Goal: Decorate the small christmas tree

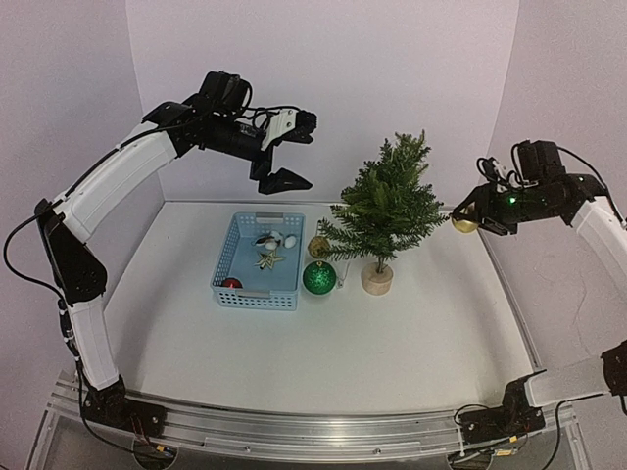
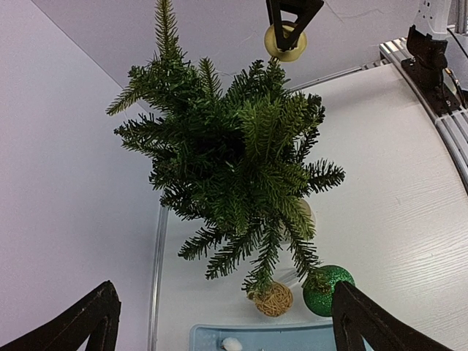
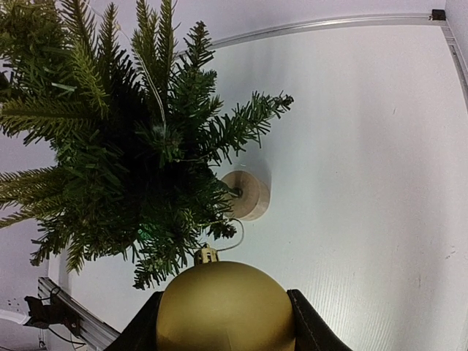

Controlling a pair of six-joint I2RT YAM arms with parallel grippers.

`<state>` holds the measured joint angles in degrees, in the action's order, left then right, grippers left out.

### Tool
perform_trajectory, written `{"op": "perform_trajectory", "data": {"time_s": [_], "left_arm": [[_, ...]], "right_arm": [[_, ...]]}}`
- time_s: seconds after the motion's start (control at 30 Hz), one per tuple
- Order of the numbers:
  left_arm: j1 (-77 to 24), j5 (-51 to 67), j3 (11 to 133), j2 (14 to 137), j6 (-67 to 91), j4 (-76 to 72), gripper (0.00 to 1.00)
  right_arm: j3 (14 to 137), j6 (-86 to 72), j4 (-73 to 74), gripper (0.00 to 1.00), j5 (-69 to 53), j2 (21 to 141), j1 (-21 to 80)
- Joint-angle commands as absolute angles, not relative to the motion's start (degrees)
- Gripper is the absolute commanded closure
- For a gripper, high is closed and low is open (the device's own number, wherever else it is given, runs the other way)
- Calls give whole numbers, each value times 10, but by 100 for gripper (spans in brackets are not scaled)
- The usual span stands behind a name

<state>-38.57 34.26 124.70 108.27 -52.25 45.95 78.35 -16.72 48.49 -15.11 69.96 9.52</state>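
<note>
The tree (image 1: 384,211) stands on the table (image 1: 392,343), just right of the basket (image 1: 255,297). The right gripper (image 1: 463,221) is clamped on a gold ball (image 1: 464,226), in the air beside the tree's right-hand branches. The left gripper (image 1: 294,154) hangs above the basket, jaws wide apart and holding nothing.

Bright, even, diffuse light; frames sharp.
The small christmas tree (image 1: 384,206) casts a faint, soft shadow on the white table (image 1: 392,343); the top view bows at its edges.
</note>
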Motion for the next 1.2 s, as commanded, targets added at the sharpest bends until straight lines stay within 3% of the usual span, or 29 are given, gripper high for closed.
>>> {"op": "perform_trajectory", "data": {"time_s": [0.0, 0.9, 1.17], "left_arm": [[-383, 342, 1247, 1063, -522, 437, 1], [-382, 341, 1247, 1062, -526, 437, 1], [-382, 341, 1248, 1062, -526, 433, 1]], "right_arm": [[761, -176, 478, 81, -157, 684, 92], [715, -190, 420, 85, -165, 717, 92], [712, -192, 410, 77, -166, 726, 92]]}}
